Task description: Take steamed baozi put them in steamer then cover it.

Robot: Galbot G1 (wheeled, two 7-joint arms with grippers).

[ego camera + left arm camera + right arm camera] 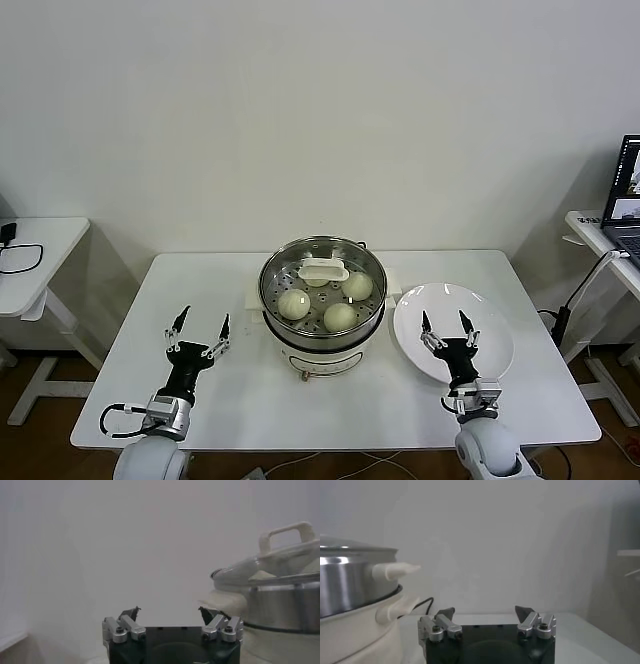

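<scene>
The steel steamer (322, 343) stands on its white base at the table's middle. The glass cover (300, 258) sits on it, cream handle (324, 269) at the centre. Through the glass I see four steamed baozi (293, 304), (340, 317), (357, 286) on the perforated tray; the handle hides part of one. My left gripper (205, 316) is open and empty above the table left of the steamer. The right gripper (444, 316) is open and empty over the white plate's near part. The left wrist view shows my left gripper (168, 610) beside the steamer (285, 605) and cover (270, 565). The right wrist view shows my right gripper (485, 611) and the steamer (350, 585).
An empty white plate (490, 320) lies right of the steamer. A white side table (30, 250) with a cable stands at the far left. A laptop (625, 200) sits on another table at the far right. A wall rises behind the table.
</scene>
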